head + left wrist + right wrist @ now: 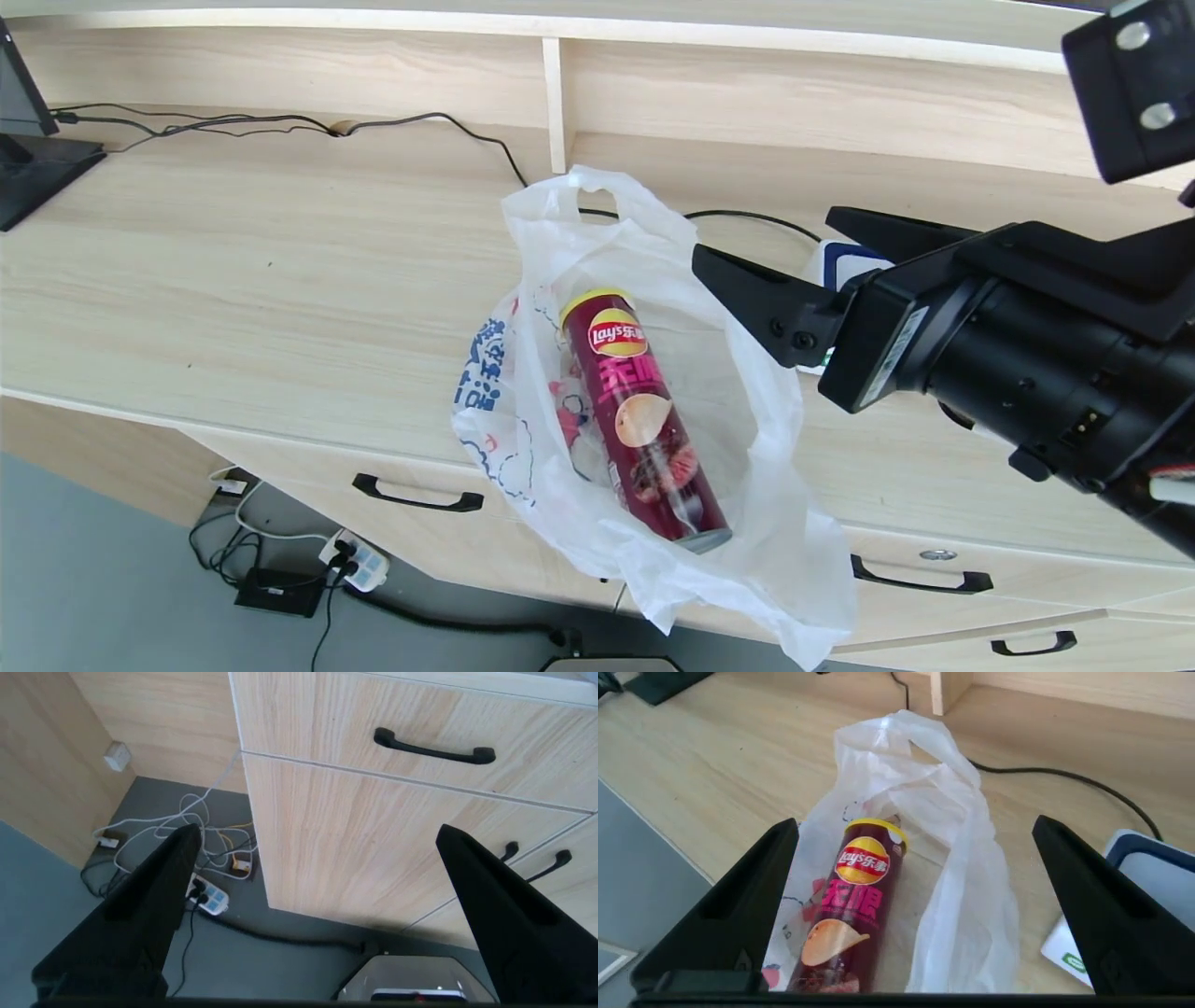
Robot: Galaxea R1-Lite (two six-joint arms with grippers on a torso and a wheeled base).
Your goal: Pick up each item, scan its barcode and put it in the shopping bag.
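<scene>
maroon card with a yellow lid marks the can of crisps (644,420), which is seen lying on its side inside the white plastic shopping bag (752,411). the bag is spread open on the pale wooden counter (280,280), with its lower end hanging over the front edge above the drawers (420,467). for this item the bagging step is judged to be done. no other loose goods are made out on the counter. a white and blue object (845,266) is partly hidden behind the right gripper (762,231) and cannot be identified, so it cannot be told whether anything is left to scan.

the right gripper is held above the counter, just beside the bag on the robot's right, with its fingers pointed toward the bag mouth. the jaws are spread wide and nothing is held between them. from the right wrist view the can (854,905) and the bag (971,887) are framed between the two fingers of the right gripper (915,826).

the left gripper (318,831) is kept low, in front of the cabinet, and is aimed at the drawer fronts (374,812) and the floor, where a power strip (207,896) and cables lie. its jaws are likewise parted and empty.
</scene>
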